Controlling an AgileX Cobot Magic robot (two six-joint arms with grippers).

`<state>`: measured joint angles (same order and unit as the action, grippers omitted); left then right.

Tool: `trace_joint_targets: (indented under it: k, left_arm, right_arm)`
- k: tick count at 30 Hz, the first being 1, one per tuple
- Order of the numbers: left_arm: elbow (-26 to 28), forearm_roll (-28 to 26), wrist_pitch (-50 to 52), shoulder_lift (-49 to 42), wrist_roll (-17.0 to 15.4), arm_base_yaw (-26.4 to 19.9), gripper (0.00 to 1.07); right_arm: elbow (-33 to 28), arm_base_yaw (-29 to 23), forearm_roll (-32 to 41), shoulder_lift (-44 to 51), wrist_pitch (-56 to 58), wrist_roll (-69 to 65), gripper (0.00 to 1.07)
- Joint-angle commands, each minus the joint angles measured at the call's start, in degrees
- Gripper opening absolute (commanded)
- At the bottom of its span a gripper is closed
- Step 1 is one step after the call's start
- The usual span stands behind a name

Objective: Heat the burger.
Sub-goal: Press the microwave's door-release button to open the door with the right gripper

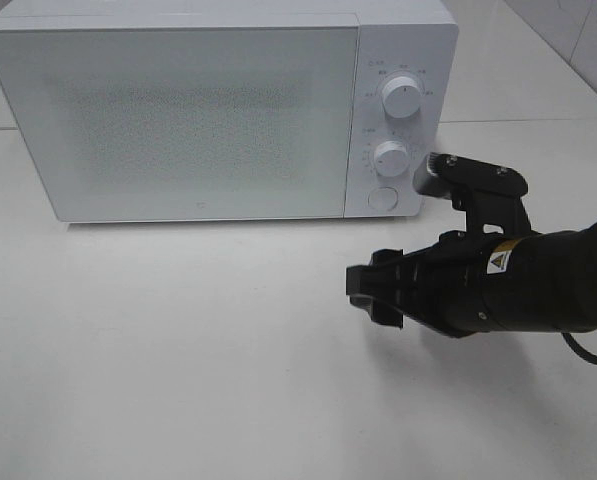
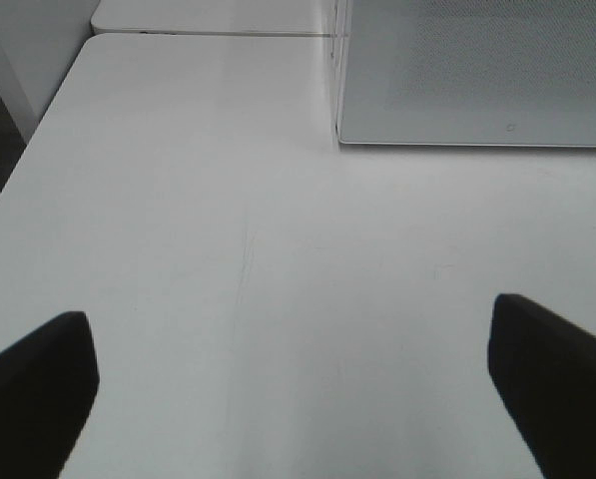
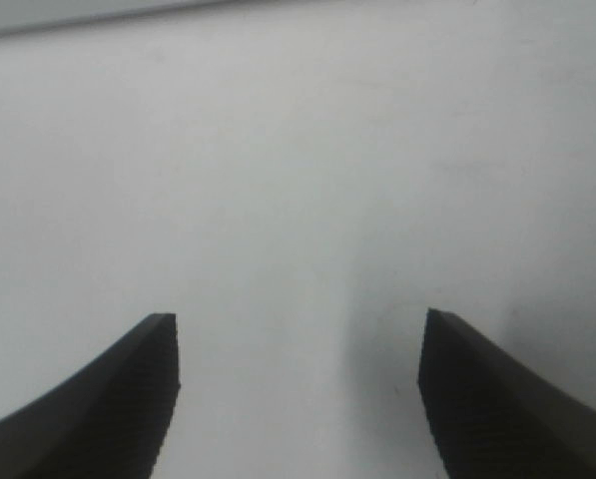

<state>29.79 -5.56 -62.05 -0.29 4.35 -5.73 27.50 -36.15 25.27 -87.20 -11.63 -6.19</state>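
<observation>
The burger is not in any view. A white microwave (image 1: 218,110) stands at the back of the table with its door shut; its lower corner also shows in the left wrist view (image 2: 477,80). My right gripper (image 1: 370,290) hovers over the table in front of the microwave's control panel, pointing left, open and empty; in its wrist view (image 3: 298,389) the two fingers stand apart over bare table. My left gripper (image 2: 288,389) is open and empty over the table left of the microwave; its arm does not show in the exterior high view.
The microwave has two knobs (image 1: 401,98) (image 1: 389,156) and a round button (image 1: 382,197) on its right panel. The white table (image 1: 178,340) spreads in front. Its left edge shows in the left wrist view (image 2: 18,190).
</observation>
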Motion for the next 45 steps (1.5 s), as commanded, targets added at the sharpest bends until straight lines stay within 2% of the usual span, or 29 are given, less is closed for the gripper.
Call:
trace_joint_targets:
  k: [1,3,5,6,8,9,11,16,20,22,25,27,28,31,34,36,40,43,45]
  left_arm:
    - [-0.2,-0.1,0.8,-1.1,-0.4,0.0,1.00]
    - [-0.2,-0.1,0.8,-1.1,-0.4,0.0,1.00]
    - [-0.2,-0.1,0.8,-1.1,-0.4,0.0,1.00]
    - [-0.2,-0.1,0.8,-1.1,-0.4,0.0,1.00]
    - [-0.2,-0.1,0.8,-1.1,-0.3,0.0,1.00]
    - [-0.2,-0.1,0.8,-1.1,-0.3,0.0,1.00]
    - [-0.2,-0.1,0.8,-1.1,-0.3,0.0,1.00]
    - [-0.2,-0.1,0.8,-1.1,-0.4,0.0,1.00]
    - [-0.2,-0.1,0.8,-1.1,-0.4,0.0,1.00]
    - [-0.2,-0.1,0.8,-1.1,-0.4,0.0,1.00]
    - [-0.2,-0.1,0.8,-1.1,-0.4,0.0,1.00]
    - [-0.2,-0.1,0.8,-1.1,-0.4,0.0,1.00]
    - [-0.2,-0.1,0.8,-1.1,-0.4,0.0,1.00]
    - [-0.2,-0.1,0.8,-1.1,-0.4,0.0,1.00]
    - [-0.2,-0.1,0.8,-1.1,-0.4,0.0,1.00]
    - [-0.2,-0.1,0.8,-1.1,-0.4,0.0,1.00]
    - [-0.2,-0.1,0.8,-1.1,-0.4,0.0,1.00]
    - [-0.2,-0.1,0.8,-1.1,-0.4,0.0,1.00]
    - [-0.2,-0.1,0.8,-1.1,-0.4,0.0,1.00]
  right_arm:
    - [1.3,0.1,-1.7,2.5,11.6,7.4,0.68]
    - [2.0,0.1,-2.7,2.8,14.6,8.3,0.68]
    - [4.2,0.1,-6.4,3.4,23.1,8.3,0.68]
    - [4.2,0.1,-6.4,3.4,23.1,8.3,0.68]
    - [7.4,0.1,-10.4,3.9,32.1,8.1,0.68]
    - [7.4,0.1,-10.4,3.9,32.1,8.1,0.68]
    - [10.1,0.1,-14.3,4.8,41.7,7.9,0.68]
    - [12.9,0.1,-17.8,8.0,52.5,6.6,0.68]
    - [13.1,0.1,-19.1,11.8,56.7,6.2,0.68]
    - [13.1,0.1,-20.2,17.7,60.5,4.7,0.68]
    - [13.1,0.1,-20.3,19.5,61.4,4.2,0.68]
    - [13.1,0.1,-22.0,25.3,63.8,3.6,0.68]
    - [13.1,0.1,-22.0,25.3,63.8,3.6,0.68]
    - [13.1,0.1,-26.6,33.5,67.8,1.3,0.68]
    - [13.1,0.1,-27.2,34.7,68.6,0.6,0.68]
    - [13.1,0.1,-29.9,41.3,72.5,-1.0,0.68]
    - [12.8,0.2,-32.2,46.1,74.3,-3.2,0.69]
    - [12.5,1.6,-33.5,49.8,75.7,-6.2,0.70]
    - [11.9,6.0,-33.7,53.4,75.9,-6.2,0.75]
